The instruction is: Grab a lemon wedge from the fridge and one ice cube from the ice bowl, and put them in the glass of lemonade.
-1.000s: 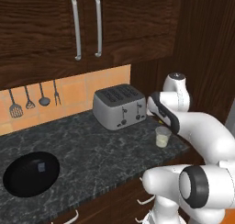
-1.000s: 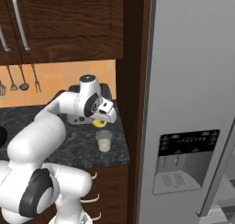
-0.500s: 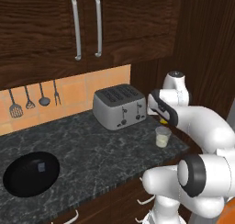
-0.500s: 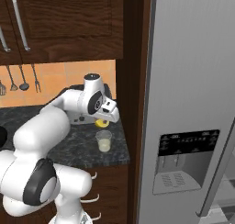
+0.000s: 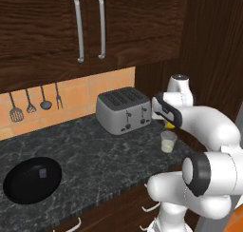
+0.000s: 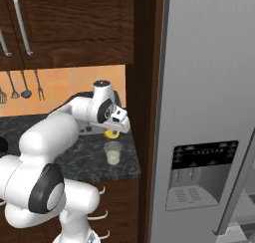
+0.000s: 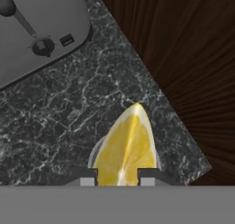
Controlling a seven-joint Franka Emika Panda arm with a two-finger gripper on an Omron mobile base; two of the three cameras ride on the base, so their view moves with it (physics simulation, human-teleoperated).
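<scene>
My gripper (image 6: pixel 112 132) is shut on the lemon wedge (image 6: pixel 111 134), a small yellow piece held just above the glass of lemonade (image 6: pixel 113 153). The left base view shows the wedge (image 5: pixel 169 125) under the hand, over the glass (image 5: pixel 168 141) near the counter's right end. In the hand view the wedge (image 7: pixel 126 149) sits between my fingertips (image 7: pixel 88 177), with the glass rim (image 7: pixel 95 153) curving behind it. The black ice bowl (image 5: pixel 32 179) lies at the counter's front left with an ice cube (image 5: pixel 42 173) inside. The grey fridge (image 6: pixel 209 112) stands to the right.
A silver toaster (image 5: pixel 124 109) stands just left of the glass, against the tiled wall. Utensils (image 5: pixel 36 102) hang on the wall at the left. A dark wood panel (image 6: pixel 144 87) rises between the counter and the fridge. Upper cabinets (image 5: pixel 90 26) hang overhead.
My hand has drifted slightly to the right with the lemon wedge, ending over the glass. The elbow has risen and moved inward. The grip is unchanged.
</scene>
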